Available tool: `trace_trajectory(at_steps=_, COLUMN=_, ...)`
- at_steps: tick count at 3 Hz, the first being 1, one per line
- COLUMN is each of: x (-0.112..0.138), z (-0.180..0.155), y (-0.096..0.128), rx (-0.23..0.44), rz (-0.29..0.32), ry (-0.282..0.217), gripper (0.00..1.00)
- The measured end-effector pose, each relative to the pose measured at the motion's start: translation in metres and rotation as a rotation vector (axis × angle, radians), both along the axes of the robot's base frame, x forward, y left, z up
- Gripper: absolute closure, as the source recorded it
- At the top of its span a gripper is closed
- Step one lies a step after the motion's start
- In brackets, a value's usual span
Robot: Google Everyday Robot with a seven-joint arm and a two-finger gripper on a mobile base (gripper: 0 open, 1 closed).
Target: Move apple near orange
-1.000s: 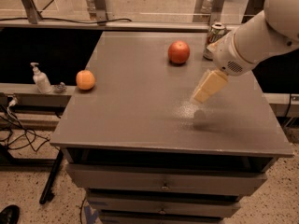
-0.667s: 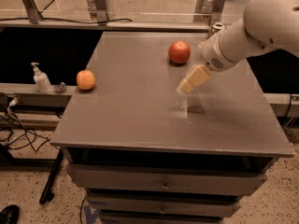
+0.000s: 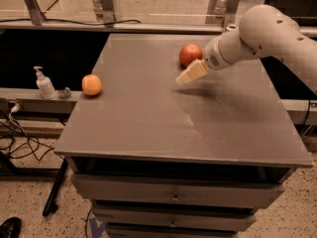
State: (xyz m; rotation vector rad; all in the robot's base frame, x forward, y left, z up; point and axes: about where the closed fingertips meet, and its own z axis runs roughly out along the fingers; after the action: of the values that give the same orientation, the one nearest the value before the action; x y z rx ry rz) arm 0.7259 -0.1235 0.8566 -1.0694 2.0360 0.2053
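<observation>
The apple is a round red fruit at the back middle of the grey tabletop. The orange is a smaller pale-orange fruit at the table's left edge. My gripper hangs from the white arm that reaches in from the right. Its cream fingers point down and left, just in front of the apple and slightly below it in the view. It holds nothing that I can see. The orange lies far to the gripper's left.
A white pump bottle stands on a ledge left of the table, beside a small grey object. Drawers sit under the tabletop. Cables lie on the floor at the left. Metal frame posts stand behind the table.
The arm has swung back and to the left. The gripper moved from the middle right of the table up toward the apple. Both fruits stayed in place.
</observation>
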Motion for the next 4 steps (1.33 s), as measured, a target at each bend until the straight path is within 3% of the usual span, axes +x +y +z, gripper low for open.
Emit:
trace_trajectory(at_steps=2, x=0.049, z=-0.005, y=-0.004, rx=0.12, rz=-0.09, ry=-0.008, gripper=0.0)
trace_trajectory(at_steps=4, x=0.059, z=-0.007, y=-0.005, rx=0.206, rz=-0.132, ry=0.034, gripper=0.41)
